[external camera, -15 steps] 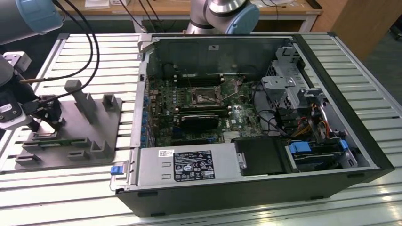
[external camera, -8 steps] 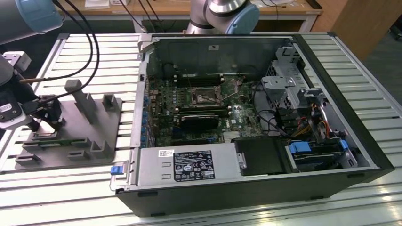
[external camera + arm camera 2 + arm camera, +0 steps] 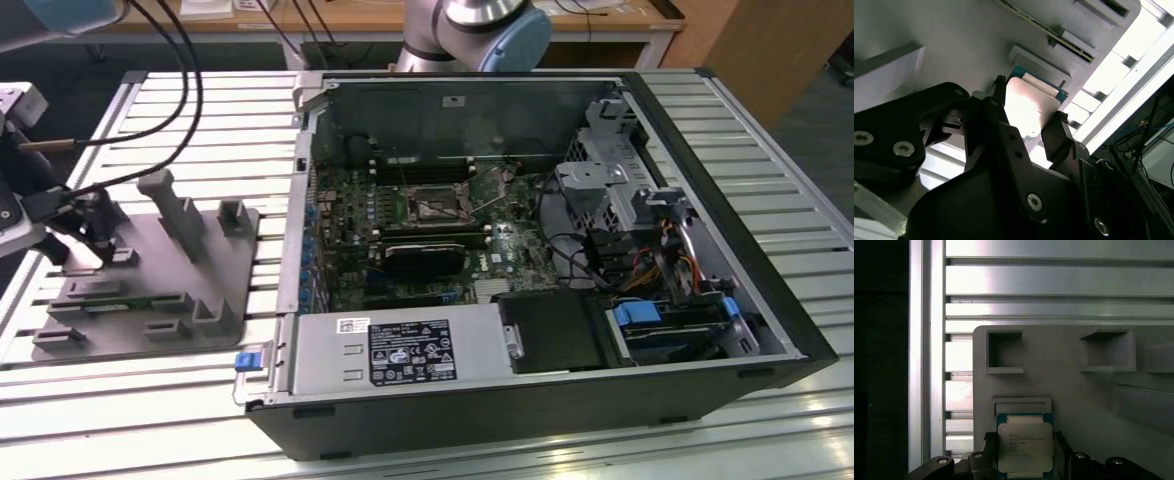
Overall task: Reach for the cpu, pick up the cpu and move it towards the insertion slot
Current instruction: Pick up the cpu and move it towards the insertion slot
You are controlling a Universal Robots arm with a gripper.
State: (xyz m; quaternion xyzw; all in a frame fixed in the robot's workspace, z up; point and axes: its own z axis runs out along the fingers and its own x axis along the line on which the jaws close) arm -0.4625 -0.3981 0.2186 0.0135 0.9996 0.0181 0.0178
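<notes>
My hand (image 3: 1028, 114) is closed on the cpu (image 3: 1025, 447). In both wrist views one of my fingers (image 3: 1055, 134) is pressed on each side of the little square chip, with its shiny top between them. So I think the reaching is done and the grabbing is done too.

I cannot tell if the cpu is off the grey plate (image 3: 254, 275) or only just held on it. In the first wrist view the chip is right beside a small pocket in that plate, so at most it is up a tiny bit.

In the exterior view, the grey plate lies on the bench (image 3: 200, 130) at the exterior view's left. My hand is down over that plate.

The insertion slot (image 3: 438, 205) is well apart from there. It is the small square socket with the dark middle, on the green board inside the open computer case (image 3: 771, 275). Its frame looks open, and I see nothing in it.

So the last part is left. The cpu is in my hand by the plate, and none of the trip across to the slot shows as done.
</notes>
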